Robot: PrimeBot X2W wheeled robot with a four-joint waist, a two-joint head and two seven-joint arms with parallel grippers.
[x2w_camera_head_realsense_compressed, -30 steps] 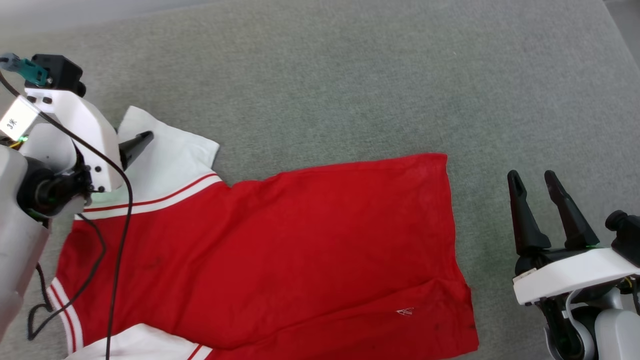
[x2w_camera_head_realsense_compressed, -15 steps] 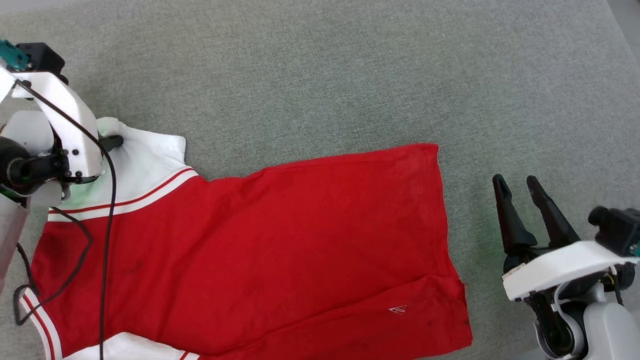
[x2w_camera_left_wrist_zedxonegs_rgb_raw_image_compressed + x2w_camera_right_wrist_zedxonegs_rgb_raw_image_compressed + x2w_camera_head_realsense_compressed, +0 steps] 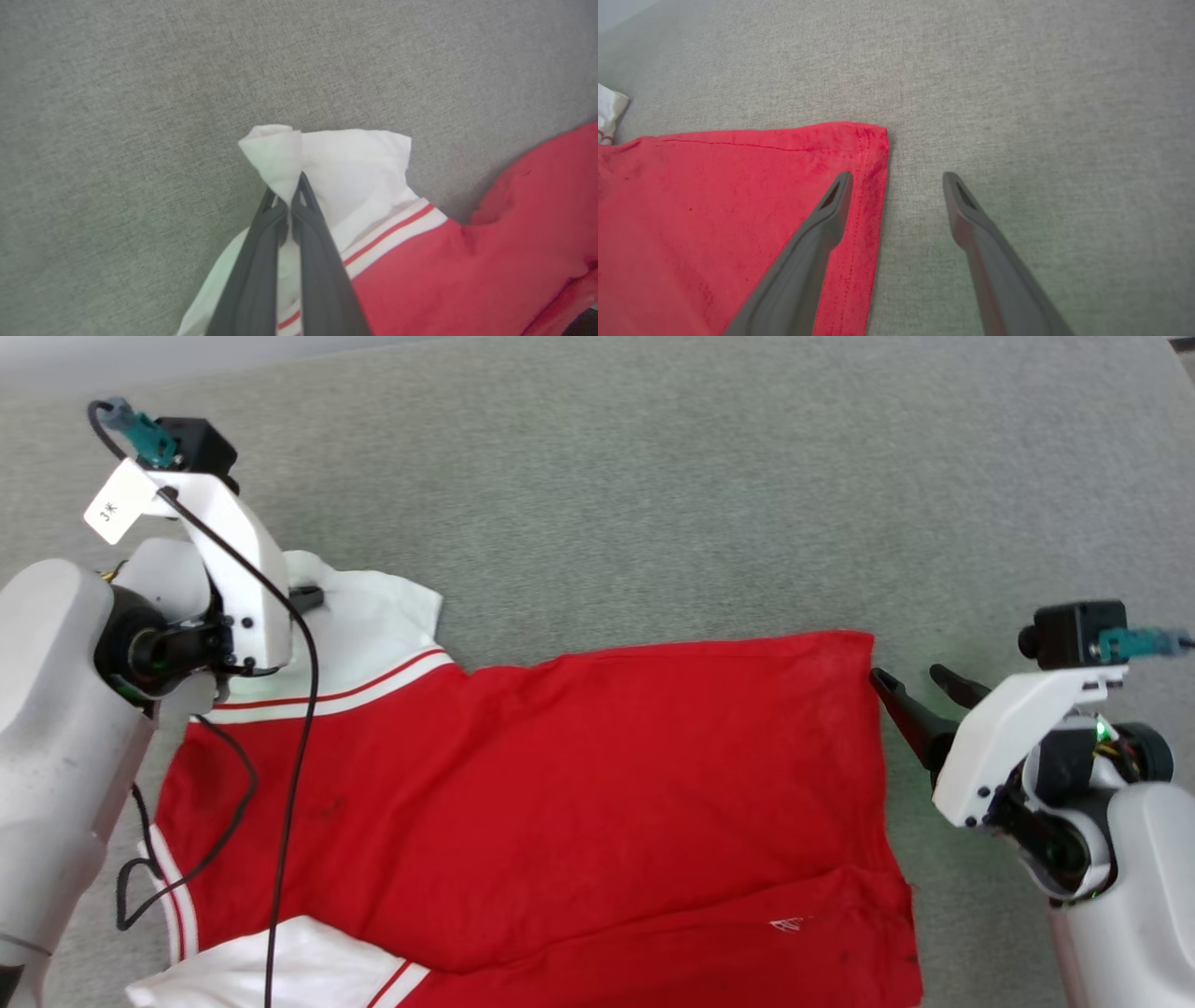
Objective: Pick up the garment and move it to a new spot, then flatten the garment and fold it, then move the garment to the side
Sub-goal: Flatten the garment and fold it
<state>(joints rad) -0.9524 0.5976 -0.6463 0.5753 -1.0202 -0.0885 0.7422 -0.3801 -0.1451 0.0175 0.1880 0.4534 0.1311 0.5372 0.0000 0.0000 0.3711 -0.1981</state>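
Grey, perhaps carpeted surface (image 3: 653,476); left claw (image 3: 287,186) tight on garment (image 3: 607,784) sleeve, right claw (image 3: 897,177) wide.

left tool (image 3: 288,186): went from wide open to clamped on the white sleeve (image 3: 355,158) of the garment (image 3: 579,784), fabric bunched at tips | right tool (image 3: 896,179): swung in from well apart to the garment's hem, one finger over red cloth

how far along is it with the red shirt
Looks done: the garment lies spread mostly flat on the grey surface. In hand: the left gripper is shut on the white sleeve, and the right gripper stands open, straddling the edge by the hem corner, not gripping. Left: no fold shows yet, and the move to the side comes after that.
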